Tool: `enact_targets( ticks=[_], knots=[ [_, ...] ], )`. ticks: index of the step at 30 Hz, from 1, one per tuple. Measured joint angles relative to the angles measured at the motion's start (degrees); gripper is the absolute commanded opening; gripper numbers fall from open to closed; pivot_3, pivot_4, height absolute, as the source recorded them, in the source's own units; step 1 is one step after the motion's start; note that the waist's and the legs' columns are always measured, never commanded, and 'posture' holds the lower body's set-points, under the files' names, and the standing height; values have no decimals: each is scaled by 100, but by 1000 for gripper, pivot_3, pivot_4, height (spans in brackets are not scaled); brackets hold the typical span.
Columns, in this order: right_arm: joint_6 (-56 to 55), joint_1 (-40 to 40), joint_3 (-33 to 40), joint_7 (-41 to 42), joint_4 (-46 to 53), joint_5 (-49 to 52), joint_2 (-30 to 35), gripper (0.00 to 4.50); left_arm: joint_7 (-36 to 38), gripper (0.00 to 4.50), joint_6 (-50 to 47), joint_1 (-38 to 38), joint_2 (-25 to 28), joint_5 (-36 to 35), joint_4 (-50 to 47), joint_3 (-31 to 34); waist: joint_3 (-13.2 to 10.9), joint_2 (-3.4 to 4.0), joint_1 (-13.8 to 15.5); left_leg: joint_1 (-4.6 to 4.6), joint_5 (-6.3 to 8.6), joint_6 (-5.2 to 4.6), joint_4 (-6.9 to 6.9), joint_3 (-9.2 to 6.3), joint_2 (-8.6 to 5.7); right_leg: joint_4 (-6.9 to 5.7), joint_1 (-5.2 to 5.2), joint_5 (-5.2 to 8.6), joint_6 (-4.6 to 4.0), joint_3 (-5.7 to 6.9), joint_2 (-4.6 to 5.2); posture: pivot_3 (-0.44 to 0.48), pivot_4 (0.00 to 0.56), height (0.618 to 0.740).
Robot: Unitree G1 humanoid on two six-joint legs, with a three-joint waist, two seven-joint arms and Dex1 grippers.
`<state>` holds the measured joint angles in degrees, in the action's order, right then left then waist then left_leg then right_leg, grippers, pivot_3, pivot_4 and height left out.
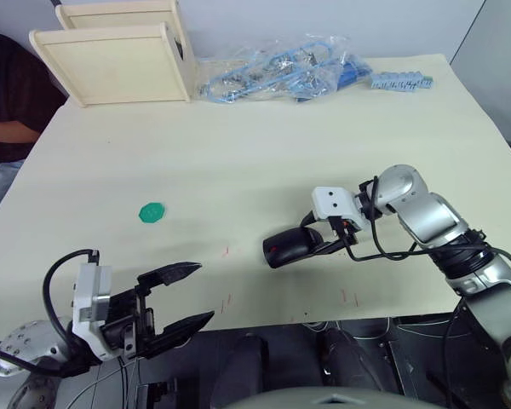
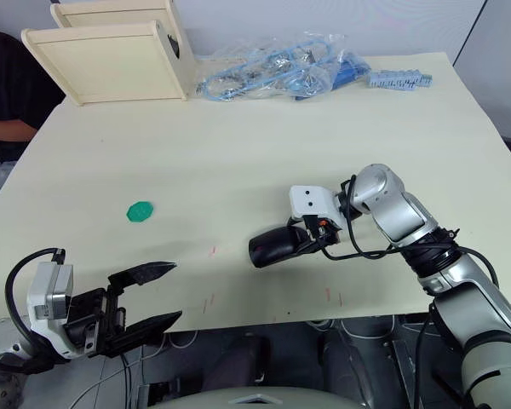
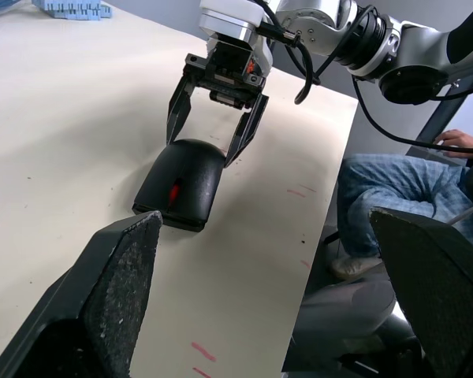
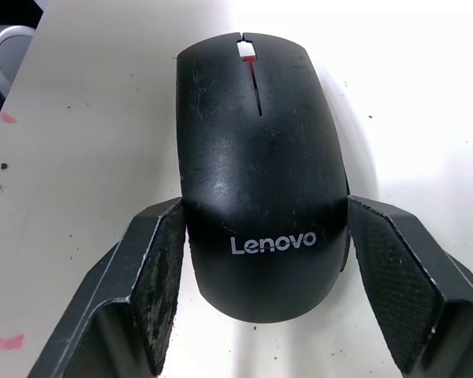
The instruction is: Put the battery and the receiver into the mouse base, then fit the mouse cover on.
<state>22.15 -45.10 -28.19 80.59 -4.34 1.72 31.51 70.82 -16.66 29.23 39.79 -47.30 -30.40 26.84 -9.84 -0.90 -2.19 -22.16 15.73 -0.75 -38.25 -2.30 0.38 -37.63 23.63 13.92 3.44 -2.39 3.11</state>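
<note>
Mouse cover (image 4: 258, 177): seated on the mouse, lettered end between the right fingers; lies on the bench (image 1: 264, 145), 5 o'clock of centre
Right end effector (image 3: 213, 132): jaws narrowly apart, straddling the cover's sides; contact cannot be told
Left end effector (image 1: 180, 296): jaws wide, holding nothing; at 7 o'clock, over the bench's near edge
Green disc (image 1: 152, 211): 9 o'clock of the mouse, well apart

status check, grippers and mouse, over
Left gripper open, empty, at near table edge. Right gripper partly closed, straddling glossy black Lenovo mouse cover, seated on base. Nothing blocking.
</note>
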Motion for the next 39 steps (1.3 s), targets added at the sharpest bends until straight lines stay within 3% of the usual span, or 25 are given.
enact_targets(
  ticks=[19,21,23,35,39],
  knots=[
    [4,-31,0,-6,2,31,-5,3265,-9,4500,0,-35,-1,1,0,-19,0,0,0,0,0,0,0,0,0,0,0,0,0,0,0,0,150,740],
    [4,-31,0,-6,2,31,-5,3497,-10,4500,0,-34,-2,1,0,-21,0,0,0,0,0,0,0,0,0,0,0,0,0,0,0,0,150,740],
    [4,-31,0,-6,2,34,-5,4336,-10,4500,0,-31,-2,1,0,-21,0,0,0,0,0,0,0,0,0,0,0,0,0,0,0,0,150,740],
    [16,-31,15,-5,4,116,-9,4336,-9,4500,6,-22,-9,3,0,-21,0,0,0,0,0,0,0,0,0,0,0,0,0,0,0,0,150,740],
    [331,-34,391,-3,195,637,-172,4336,-9,4500,21,-21,-13,7,0,-21,-1,1,-1,0,0,0,0,-3,2,0,0,0,0,0,0,0,150,740]
  ],
)
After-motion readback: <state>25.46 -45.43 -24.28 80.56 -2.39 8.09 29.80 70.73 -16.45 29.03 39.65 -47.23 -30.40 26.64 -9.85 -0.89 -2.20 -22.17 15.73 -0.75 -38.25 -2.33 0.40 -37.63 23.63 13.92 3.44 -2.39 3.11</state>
